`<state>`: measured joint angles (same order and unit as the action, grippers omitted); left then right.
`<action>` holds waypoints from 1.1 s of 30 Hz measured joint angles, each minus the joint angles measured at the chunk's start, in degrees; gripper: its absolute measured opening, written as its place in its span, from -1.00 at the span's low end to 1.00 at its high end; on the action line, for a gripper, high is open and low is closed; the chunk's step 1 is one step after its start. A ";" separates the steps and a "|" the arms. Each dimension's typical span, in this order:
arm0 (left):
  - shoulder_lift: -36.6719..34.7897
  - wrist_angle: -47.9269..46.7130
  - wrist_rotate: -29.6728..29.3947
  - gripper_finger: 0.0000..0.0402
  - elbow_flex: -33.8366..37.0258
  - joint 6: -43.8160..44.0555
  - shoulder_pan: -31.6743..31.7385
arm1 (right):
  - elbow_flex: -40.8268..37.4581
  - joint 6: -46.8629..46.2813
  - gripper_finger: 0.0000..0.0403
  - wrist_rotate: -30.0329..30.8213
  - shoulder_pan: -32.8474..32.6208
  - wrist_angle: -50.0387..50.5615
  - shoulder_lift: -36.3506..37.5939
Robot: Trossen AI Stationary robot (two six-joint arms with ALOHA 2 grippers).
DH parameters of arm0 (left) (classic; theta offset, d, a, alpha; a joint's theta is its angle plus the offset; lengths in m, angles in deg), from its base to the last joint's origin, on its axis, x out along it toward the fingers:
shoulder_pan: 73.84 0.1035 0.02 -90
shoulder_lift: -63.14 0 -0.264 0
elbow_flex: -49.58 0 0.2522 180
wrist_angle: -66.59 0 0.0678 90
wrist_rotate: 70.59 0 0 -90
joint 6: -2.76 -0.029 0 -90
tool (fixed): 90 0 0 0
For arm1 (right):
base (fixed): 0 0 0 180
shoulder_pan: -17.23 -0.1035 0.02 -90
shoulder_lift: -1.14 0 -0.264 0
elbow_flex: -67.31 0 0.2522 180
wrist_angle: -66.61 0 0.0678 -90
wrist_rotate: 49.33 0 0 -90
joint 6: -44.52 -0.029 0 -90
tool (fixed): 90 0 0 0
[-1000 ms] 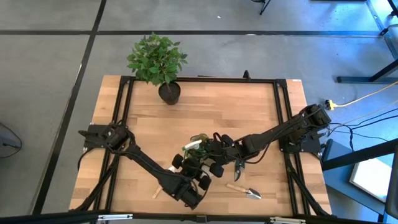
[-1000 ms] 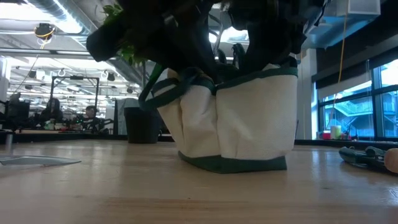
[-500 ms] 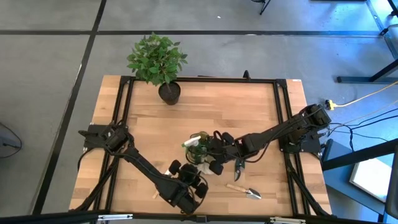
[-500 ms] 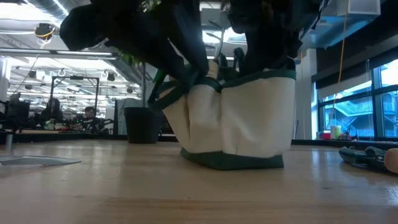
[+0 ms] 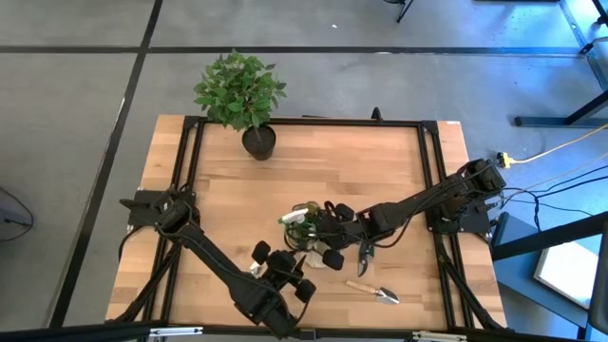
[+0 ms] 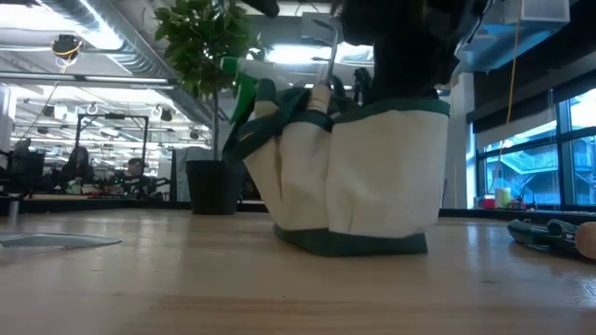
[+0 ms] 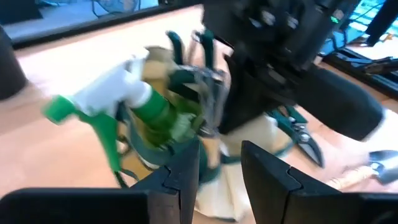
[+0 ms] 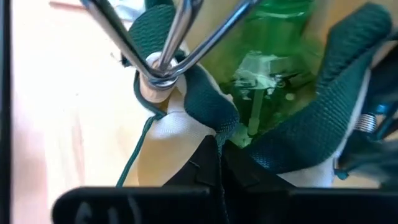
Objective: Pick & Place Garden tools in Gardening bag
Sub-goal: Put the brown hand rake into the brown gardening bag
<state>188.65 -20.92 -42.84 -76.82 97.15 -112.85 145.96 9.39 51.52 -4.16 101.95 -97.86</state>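
Standing upright on the table, the gardening bag already carries the spray bottle, whose green body sits down inside the mouth with the white trigger head poking out above the rim; metal tool shafts rise beside it. Just clear of the bag on its near side, the left gripper has its fingers parted with nothing between them, pointing at the bottle. The right gripper is pinched shut on the bag's green rim webbing at the far side, holding the mouth; a strap loop lies across the opening. Three tools are not yet stowed: the pruners lie on the wood just beside the bag, a wooden-handled trowel lies a little nearer the table's front edge, and another tool lies left of the bag, partly under the left arm. Risks, as I judge them: the bottle looks top-heavy and leans, so a nudge from either arm could tip it out; if the right arm pulls on the rim, the light bag may topple or slide; the left arm, reaching for the pruners, could knock the bag or clash with the right arm, which lies right above them; the slack strap might snag a tool on its way in.
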 joint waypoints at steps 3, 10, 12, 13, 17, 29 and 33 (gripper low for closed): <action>-0.02 -2.30 0.05 -0.44 -0.50 0.07 0.18 | 0.00 0.87 -0.88 -0.87 -0.04 -0.15 0.00; -0.02 -6.35 0.26 -0.43 -0.50 6.93 -0.44 | 0.02 3.17 -0.31 -2.75 -0.24 -4.06 0.00; -0.02 -7.81 -0.12 -0.43 -0.50 9.22 -0.84 | 0.04 3.94 -0.12 -2.81 -0.26 -4.96 0.00; -0.02 -8.33 -0.16 -0.43 -0.50 9.84 -1.00 | 0.04 4.28 -0.04 -2.92 -0.26 -5.33 0.00; -0.04 -8.42 -0.17 -0.43 -0.48 8.98 -1.42 | 0.08 6.01 0.15 -3.68 -0.26 -6.55 0.00; 0.70 -8.85 3.70 -0.40 0.80 17.57 -4.69 | 6.57 9.95 -0.05 -5.74 -0.70 -5.09 0.00; 0.68 -7.32 3.14 -0.33 1.61 24.02 -6.18 | 7.76 10.73 -0.11 -5.74 -0.74 -4.40 0.00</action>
<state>189.33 -28.23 -39.70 -75.21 121.16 -119.03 153.72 20.11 45.78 -4.90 97.55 -97.86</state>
